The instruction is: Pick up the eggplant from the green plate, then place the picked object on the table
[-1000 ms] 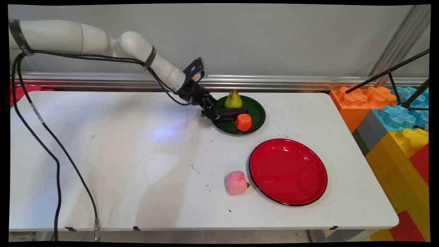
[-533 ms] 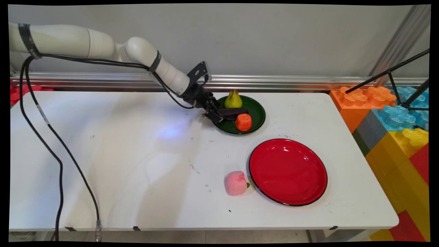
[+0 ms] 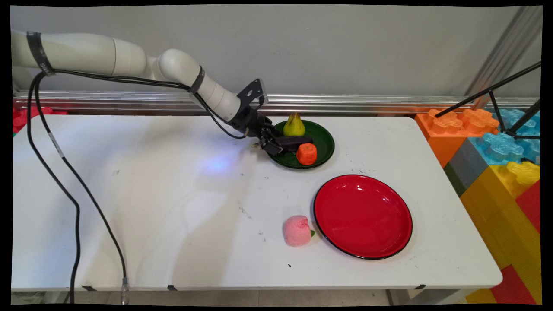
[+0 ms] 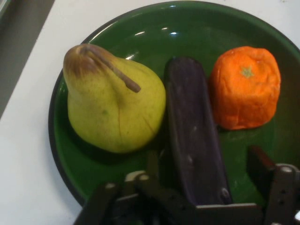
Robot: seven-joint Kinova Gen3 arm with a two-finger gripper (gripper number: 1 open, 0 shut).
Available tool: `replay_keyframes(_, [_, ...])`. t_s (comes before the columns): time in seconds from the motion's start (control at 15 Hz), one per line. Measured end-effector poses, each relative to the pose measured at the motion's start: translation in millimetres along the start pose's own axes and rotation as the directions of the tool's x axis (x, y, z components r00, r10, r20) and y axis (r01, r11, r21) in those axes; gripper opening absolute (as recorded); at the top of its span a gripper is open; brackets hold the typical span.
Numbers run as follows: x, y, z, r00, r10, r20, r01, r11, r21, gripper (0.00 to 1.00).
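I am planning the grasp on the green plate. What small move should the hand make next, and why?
Probably close the hand on the eggplant: it lies between the open fingers on the green plate, with the pear and orange close on either side.

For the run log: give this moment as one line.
gripper: open, astride eggplant | green plate: pear, eggplant, orange | table: pink fruit, red plate

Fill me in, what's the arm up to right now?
The white arm's black end effector is down at the green plate, its open fingers either side of the near end of a dark purple eggplant-shaped toy. A yellow-green pear and an orange toy fruit lie on either side of the eggplant on that plate. Nearer the camera, a bare red plate has a pink peach toy beside it.
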Motion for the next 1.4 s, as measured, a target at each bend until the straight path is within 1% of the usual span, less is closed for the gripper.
replay_keyframes(0.4, [0, 2, 0, 1.0, 0.019, 0.004, -0.019, 1.0, 0.003, 0.0])
replay_keyframes(0.6, [6, 4, -4, 1.0, 0.021, -0.007, -0.021, 1.0, 0.007, 0.0])
replay_keyframes(0.93, [24, 5, -23, 0.999, 0.007, -0.047, -0.006, 1.0, 0.03, 0.0])
replay_keyframes(1.13, [36, 6, -37, 0.998, -0.004, -0.07, 0.006, 0.999, 0.037, 0.0])
replay_keyframes(1.4, [56, 11, -60, 0.995, 0.005, -0.099, -0.002, 1.0, 0.028, 0.0])
